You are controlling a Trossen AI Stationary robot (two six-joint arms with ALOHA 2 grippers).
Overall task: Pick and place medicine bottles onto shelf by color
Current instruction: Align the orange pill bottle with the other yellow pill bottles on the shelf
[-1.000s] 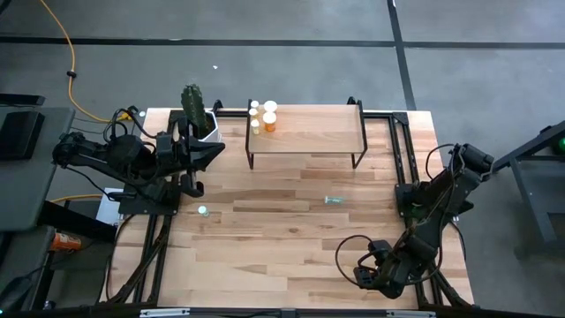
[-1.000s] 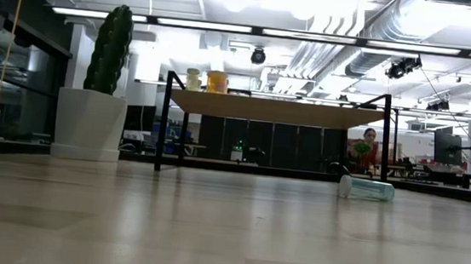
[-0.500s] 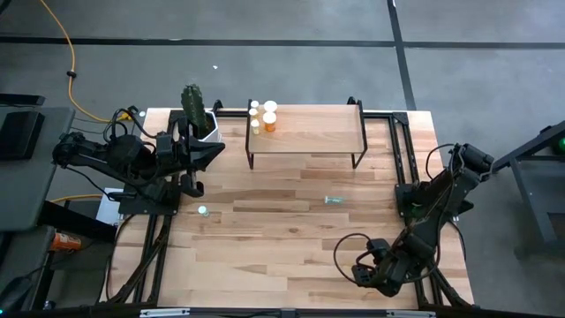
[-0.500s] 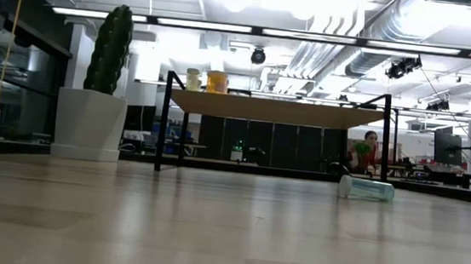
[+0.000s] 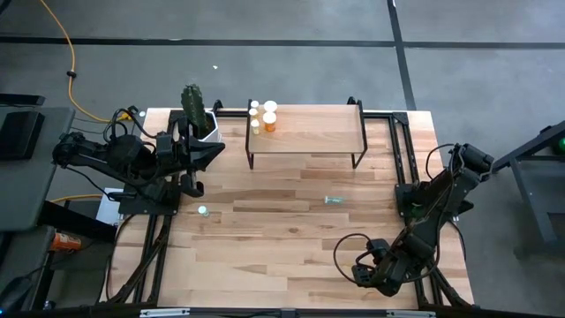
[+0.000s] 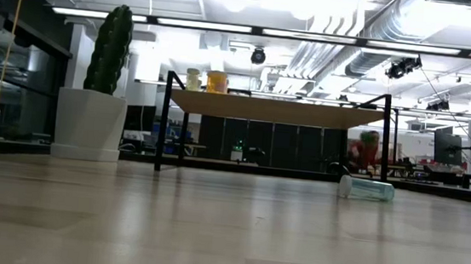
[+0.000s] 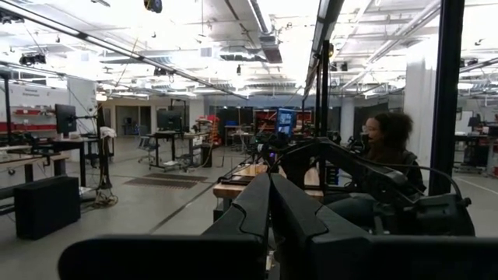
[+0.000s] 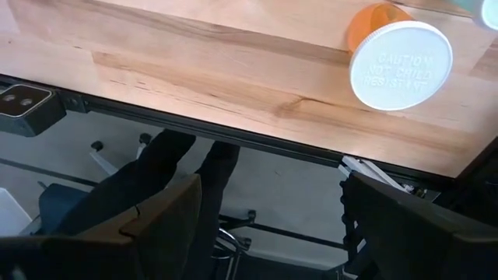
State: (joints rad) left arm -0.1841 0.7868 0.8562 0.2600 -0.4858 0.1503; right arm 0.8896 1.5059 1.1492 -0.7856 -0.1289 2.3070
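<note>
1. Medicine bottles, group on shelf: several with white caps, orange and yellowish bodies [image 5: 263,116], upright, clustered at the left end of the shelf [image 5: 309,132].
2. Left hand [image 5: 217,148]: at the surface's left edge, just beside the cactus pot [image 5: 199,117]; fingers [image 7: 268,204] pressed together, nothing between them.
3. Pale green bottle, upright [image 5: 203,211]: on the surface [image 5: 282,230] near the left arm's base, well apart from the shelf.
4. Shelf: light-wood board on thin black legs, at the far middle of the surface.
5. Pale green bottle, lying on its side [image 5: 333,200]: on the surface in front of the shelf, right of centre.
6. Right hand [image 5: 364,275]: low at the near right corner of the surface; fingers [image 8: 156,214] spread wide, gripping nothing.
7. Orange bottle, white cap [image 8: 395,58]: upright on the surface near its edge, seen only in the right wrist view, clear of the right hand.
</note>
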